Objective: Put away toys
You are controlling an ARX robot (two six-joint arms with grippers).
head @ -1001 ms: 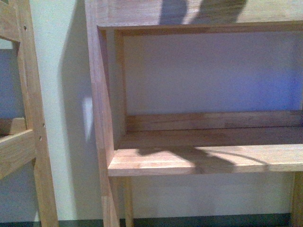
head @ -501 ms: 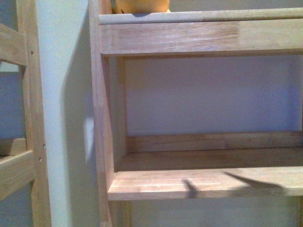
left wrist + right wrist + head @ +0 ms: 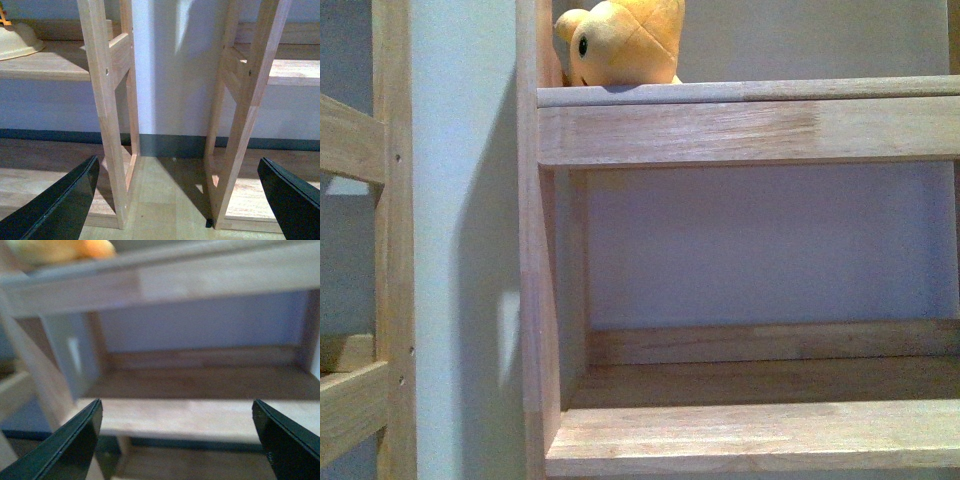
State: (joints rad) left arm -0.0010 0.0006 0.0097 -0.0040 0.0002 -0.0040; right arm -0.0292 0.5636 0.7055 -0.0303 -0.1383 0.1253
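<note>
A yellow-orange plush toy [image 3: 620, 42] with a black bead eye sits on the upper wooden shelf [image 3: 750, 92], at its left end against the side post. It shows blurred in the right wrist view [image 3: 60, 249] too. My right gripper [image 3: 177, 440] is open and empty, level with the lower shelf [image 3: 190, 417], below the toy. My left gripper [image 3: 177, 200] is open and empty, low near the floor, facing the gap between two shelf units. Neither arm shows in the front view.
Two wooden shelf units stand side by side against a pale wall, their posts [image 3: 107, 125] [image 3: 245, 125] flanking a narrow gap. A cream bowl-like object [image 3: 15, 42] rests on the left unit's shelf. The lower shelf [image 3: 750, 435] of the right unit is bare.
The front view has shifted upward: the shelf boards slid down the picture, and the plush toy on the upper shelf came into sight. The arm shadows on the lower shelf are gone.
</note>
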